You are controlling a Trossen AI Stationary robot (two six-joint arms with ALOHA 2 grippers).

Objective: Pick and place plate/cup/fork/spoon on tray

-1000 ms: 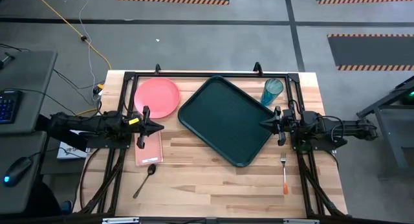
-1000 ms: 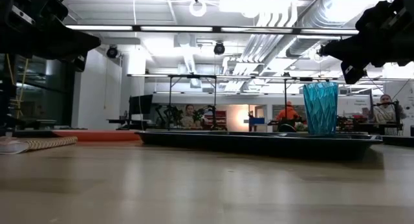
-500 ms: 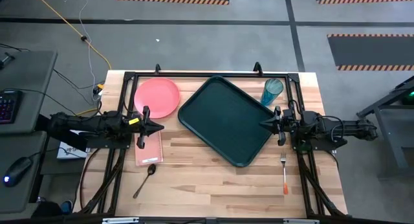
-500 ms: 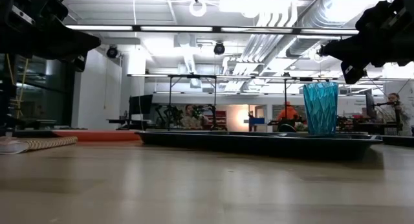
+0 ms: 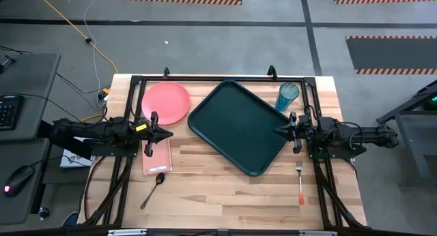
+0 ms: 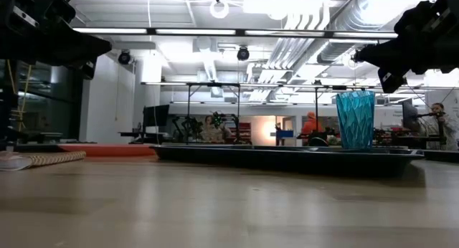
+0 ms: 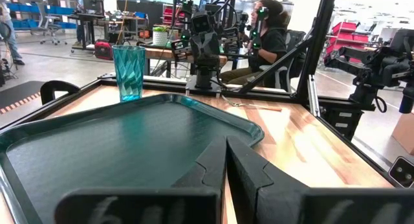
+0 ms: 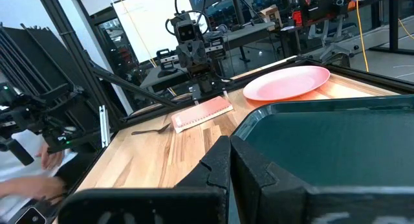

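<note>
The dark green tray [image 5: 239, 125] lies askew at the table's middle. The salmon-pink plate [image 5: 166, 103] lies flat at the far left, the teal cup [image 5: 287, 95] stands upright at the far right beside the tray. The dark spoon [image 5: 153, 189] lies near the left front, the orange-handled fork [image 5: 300, 182] near the right front. My left gripper [image 5: 168, 134] is shut and empty, above the table left of the tray. My right gripper [image 5: 277, 130] is shut and empty, above the tray's right edge.
A pink rectangular slab [image 5: 156, 156] lies on the table under the left gripper, between plate and spoon. A black frame [image 5: 205, 78] runs along the table's far edge and sides. Bare wood lies along the front, between spoon and fork.
</note>
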